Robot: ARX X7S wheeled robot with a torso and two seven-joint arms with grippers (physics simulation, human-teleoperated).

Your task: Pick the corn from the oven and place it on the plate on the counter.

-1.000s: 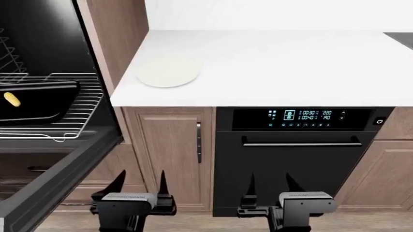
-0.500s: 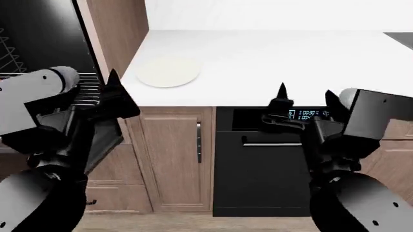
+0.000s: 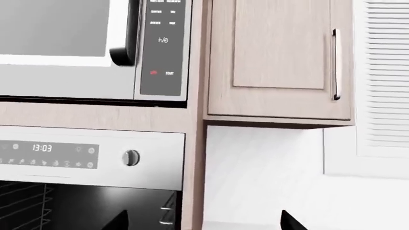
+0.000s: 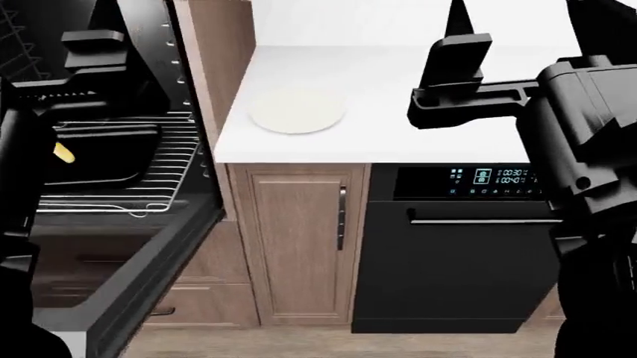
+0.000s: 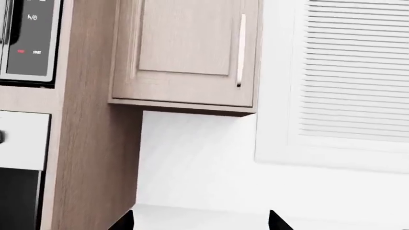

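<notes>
The corn [image 4: 63, 153] is a small yellow cob lying in a black baking tray [image 4: 110, 153] on the wire rack of the open oven [image 4: 149, 82], partly hidden by my left arm. The cream plate [image 4: 297, 112] sits on the white counter [image 4: 398, 97], near its left edge. My left gripper [image 4: 100, 33] is raised in front of the oven's upper part. Its tips stand wide apart in the left wrist view [image 3: 204, 223], which faces the oven's control panel and the microwave. My right gripper [image 4: 518, 45] hovers open and empty above the counter, right of the plate, and also shows in the right wrist view [image 5: 201, 223].
The oven door [image 4: 130, 276] hangs open and juts out low at the left. A black appliance with a blue display [image 4: 468, 246] sits under the counter, beside a wood cabinet door [image 4: 298, 239]. A microwave [image 3: 76, 43] is above the oven's silver control panel [image 3: 89, 155].
Both arms have risen from low near the floor to counter and oven height. The head view has shifted left, so the plate and cabinets sit further right.
</notes>
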